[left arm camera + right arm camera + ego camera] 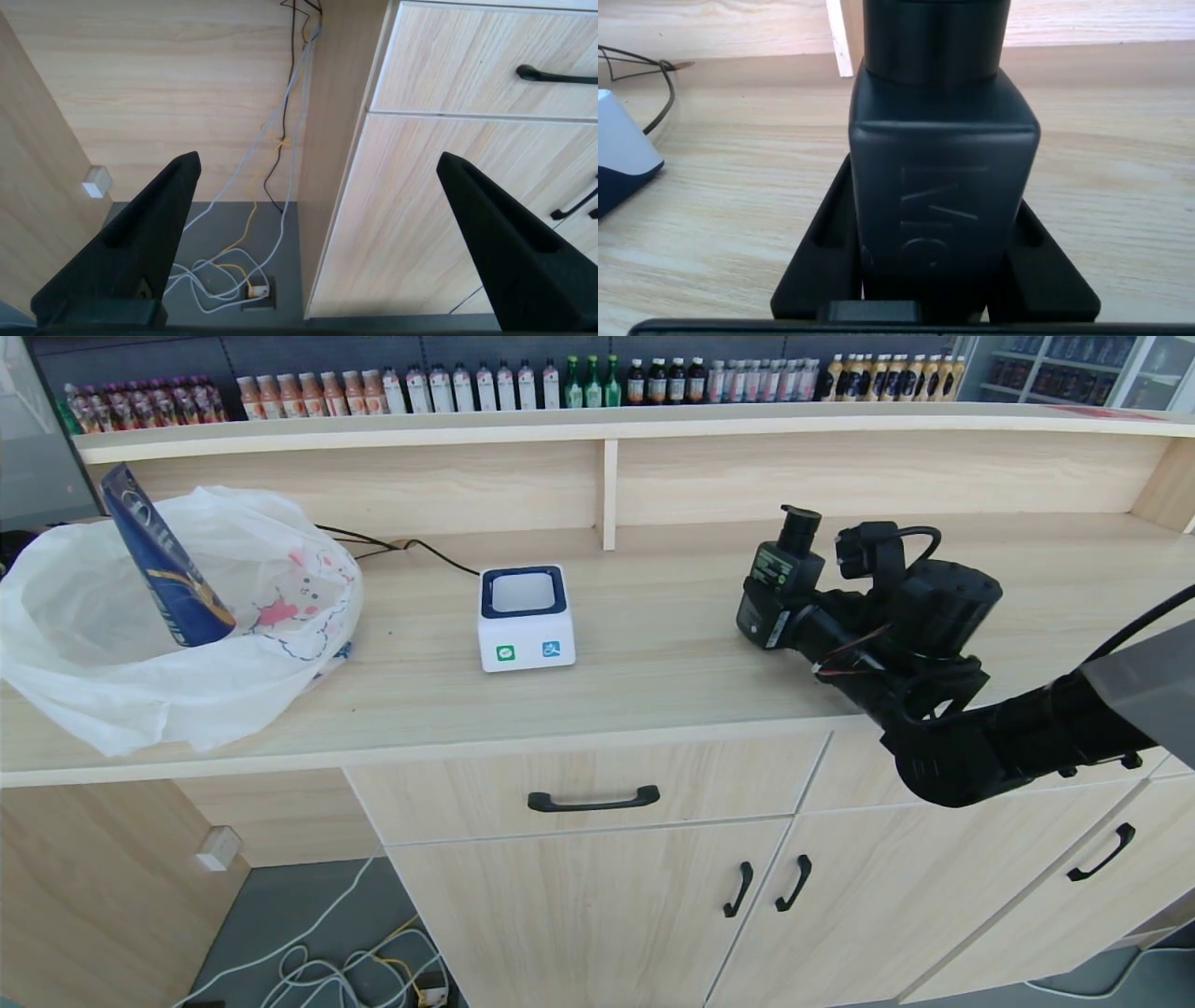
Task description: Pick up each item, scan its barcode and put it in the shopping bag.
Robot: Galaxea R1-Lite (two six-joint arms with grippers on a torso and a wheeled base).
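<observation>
A black square bottle (778, 581) with a round cap hangs above the wooden counter (653, 644), right of centre, and my right gripper (810, 614) is shut on it. In the right wrist view the bottle (943, 177) stands between the black fingers (817, 252), with my right gripper (934, 275) closed around its base. The white scanner box (525, 616) with a dark blue top sits mid-counter, left of the bottle. A white plastic shopping bag (84, 653) lies open at the far left, with a tall blue package (166, 565) leaning inside. My left gripper (313, 252) is open, low beside the cabinet.
A black cable (420, 549) runs from the scanner toward the back wall. A raised shelf (607, 425) lines the counter's back, with rows of bottles behind it. Drawers and doors with black handles (594, 799) are below. Loose cables (248, 280) lie on the floor.
</observation>
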